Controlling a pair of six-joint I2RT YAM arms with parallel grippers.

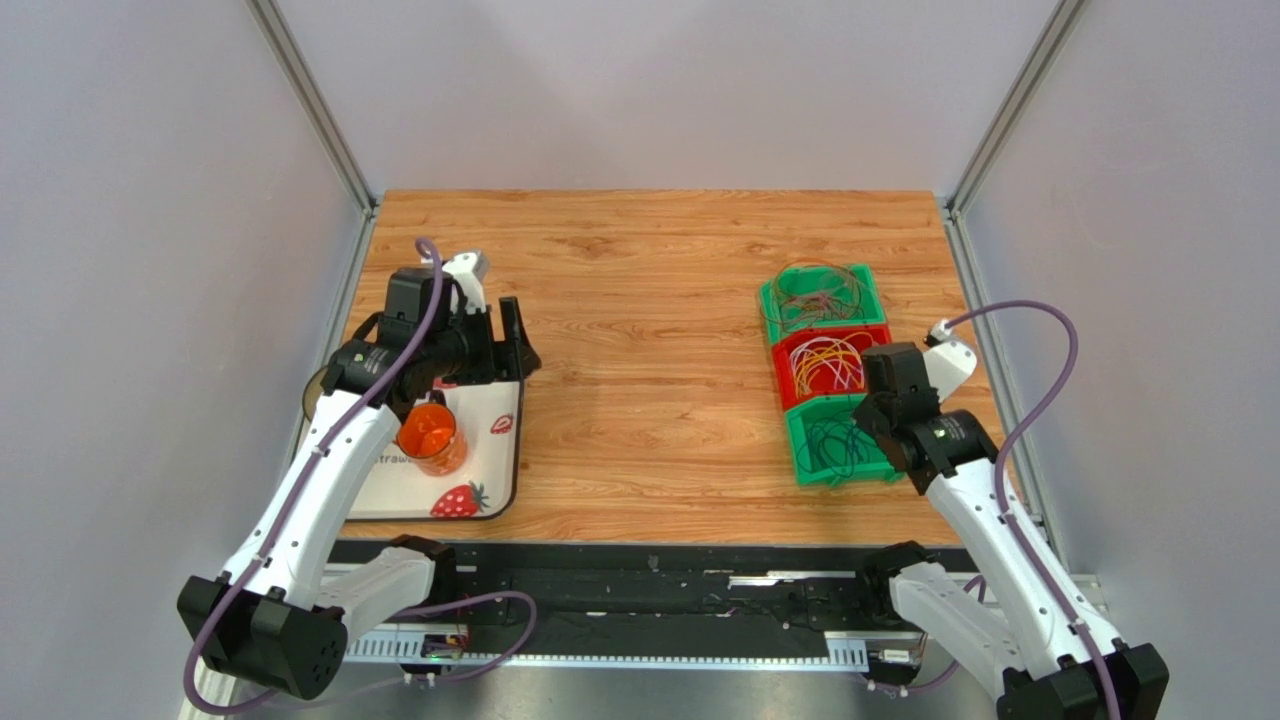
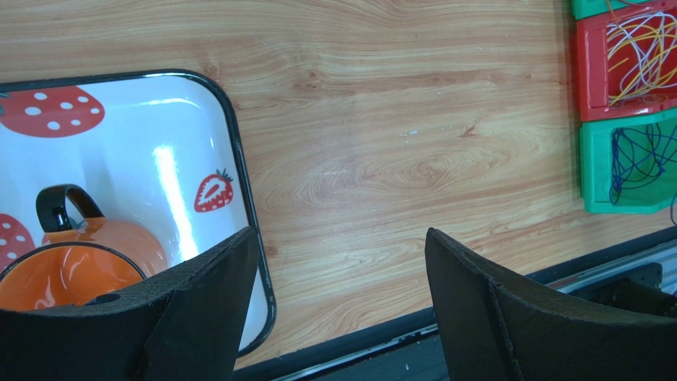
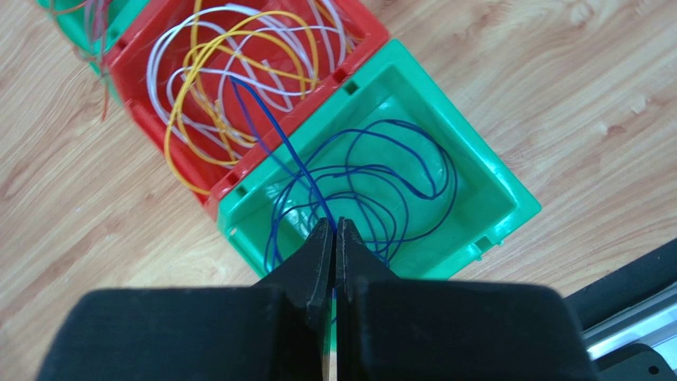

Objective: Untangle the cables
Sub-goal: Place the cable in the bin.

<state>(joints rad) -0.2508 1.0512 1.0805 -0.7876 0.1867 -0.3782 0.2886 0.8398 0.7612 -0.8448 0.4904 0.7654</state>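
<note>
1. Wood-grain worktop (image 1: 661,375) carries three bins in a row on the right side: far green bin (image 1: 864,285), red bin (image 3: 361,40), near green bin (image 3: 485,178), all touching.
2. Right arm rises from its base at the near right edge, with the forearm leaning forward and left and the wrist bent down over the near green bin.
3. Right gripper (image 3: 334,230) has its fingers pressed together, pinching a blue cable (image 3: 278,147) just above the near green bin.
4. The blue cable lies mostly coiled in loose loops inside the near green bin. One strand runs from the fingertips up over the rim into the red bin.
5. Yellow and white cables (image 3: 238,87) lie looped and intertwined in the red bin. Thin orange and purplish strands sit in the far green bin.
6. Left arm stretches forward from its base at the near left edge, with the wrist above the strawberry-print tray (image 2: 127,127).
7. Left gripper (image 2: 340,234) is spread wide and holds nothing, hovering over the tray's edge and bare worktop.
8. Orange cup (image 2: 95,254) with a black handle stands on the tray, well apart from the bins.
</note>
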